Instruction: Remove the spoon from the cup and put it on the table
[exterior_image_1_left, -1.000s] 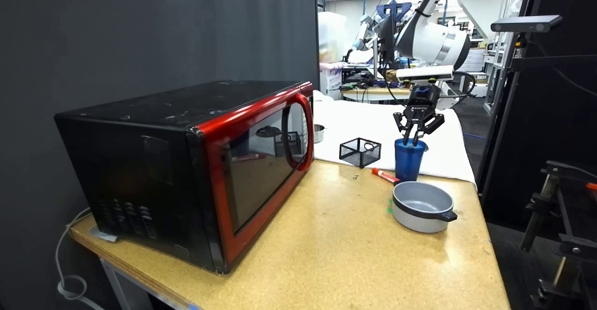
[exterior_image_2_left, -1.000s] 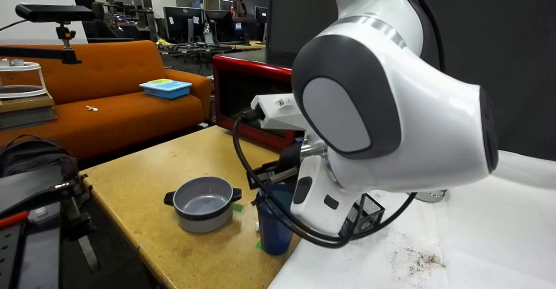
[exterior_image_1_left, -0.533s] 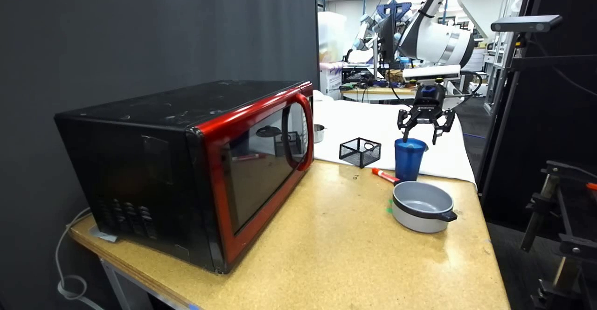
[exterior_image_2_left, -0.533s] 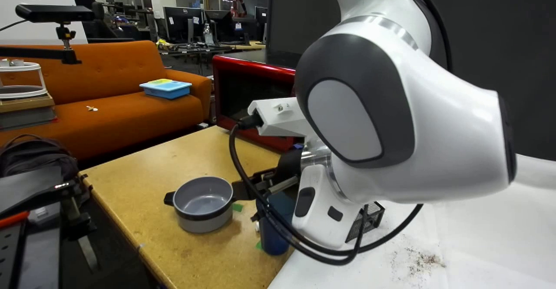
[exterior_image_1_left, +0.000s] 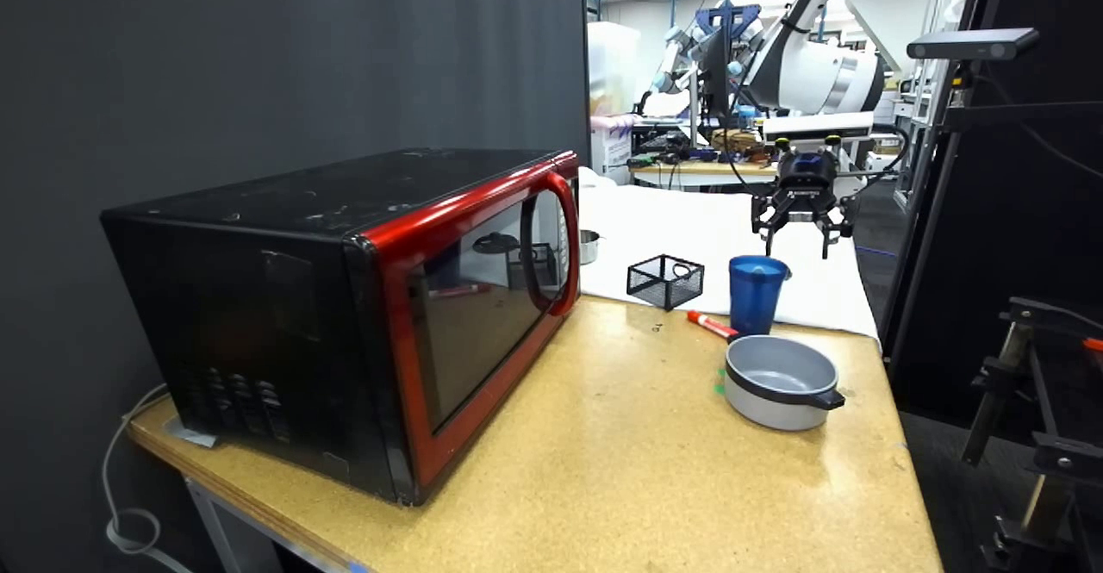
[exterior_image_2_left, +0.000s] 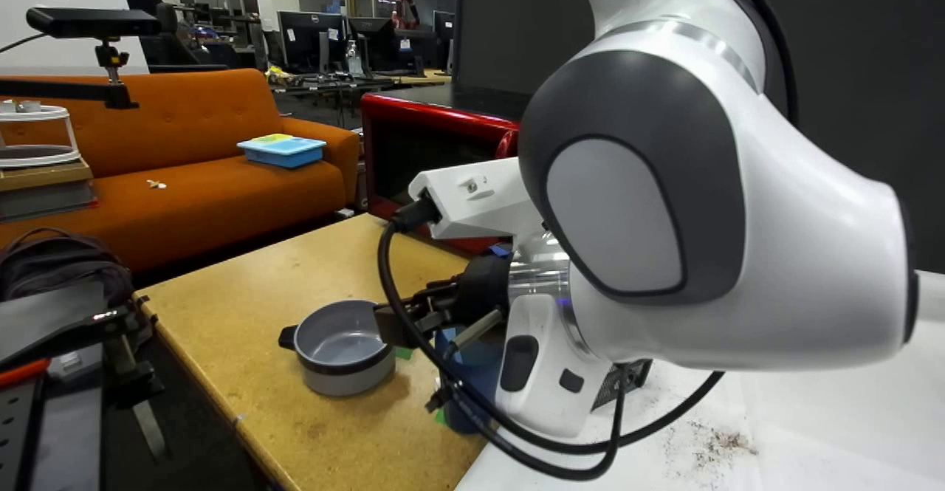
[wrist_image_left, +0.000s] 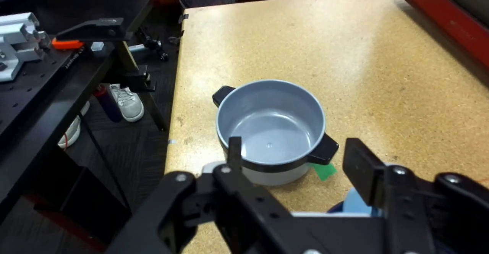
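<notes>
The blue cup (exterior_image_1_left: 755, 302) stands upright on the far part of the tan table (exterior_image_1_left: 655, 435). In an exterior view the cup (exterior_image_2_left: 480, 379) is partly covered by my arm and cable. In the wrist view a light blue rounded end, apparently the spoon (wrist_image_left: 355, 202), shows at the cup's dark rim (wrist_image_left: 336, 207), partly behind a finger. The rest of the spoon is hidden. My gripper (exterior_image_1_left: 797, 250) is open and empty, above and to the right of the cup in the other exterior view. In the wrist view the open gripper (wrist_image_left: 293, 147) has its fingers wide apart.
A grey bowl with black handles (exterior_image_1_left: 780, 383) stands close to the cup. A red marker (exterior_image_1_left: 713, 325) lies beside the cup. A black wire basket (exterior_image_1_left: 665, 284) is on the white cloth (exterior_image_1_left: 663, 220). A red-and-black microwave (exterior_image_1_left: 396, 246) borders one side.
The fingers were close together at the cup's mouth one second ago. They have opened wide and moved right and slightly up in an exterior view. The cup has not moved.
</notes>
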### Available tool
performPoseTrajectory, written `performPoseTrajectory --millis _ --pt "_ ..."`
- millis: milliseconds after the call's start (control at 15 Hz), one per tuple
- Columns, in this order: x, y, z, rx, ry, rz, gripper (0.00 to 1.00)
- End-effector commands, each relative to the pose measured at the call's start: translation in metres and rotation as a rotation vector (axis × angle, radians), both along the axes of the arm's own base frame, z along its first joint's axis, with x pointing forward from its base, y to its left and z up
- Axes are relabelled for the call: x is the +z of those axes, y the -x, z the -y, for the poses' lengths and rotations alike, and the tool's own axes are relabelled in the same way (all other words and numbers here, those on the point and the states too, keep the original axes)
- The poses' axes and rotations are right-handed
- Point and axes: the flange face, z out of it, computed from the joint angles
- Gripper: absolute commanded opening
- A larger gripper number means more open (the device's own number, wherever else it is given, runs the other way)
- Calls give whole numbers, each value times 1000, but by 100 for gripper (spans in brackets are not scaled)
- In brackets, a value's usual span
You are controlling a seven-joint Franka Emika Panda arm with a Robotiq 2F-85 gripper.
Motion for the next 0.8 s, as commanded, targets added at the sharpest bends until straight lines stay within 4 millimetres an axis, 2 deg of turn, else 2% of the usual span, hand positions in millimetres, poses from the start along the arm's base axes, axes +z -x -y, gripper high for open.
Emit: performPoseTrajectory --millis 0,467,733 --pt "5 -5 2 32 -25 11 98" --pt "-4 -32 4 28 7 30 100" --pt "-15 -35 0 36 10 23 100"
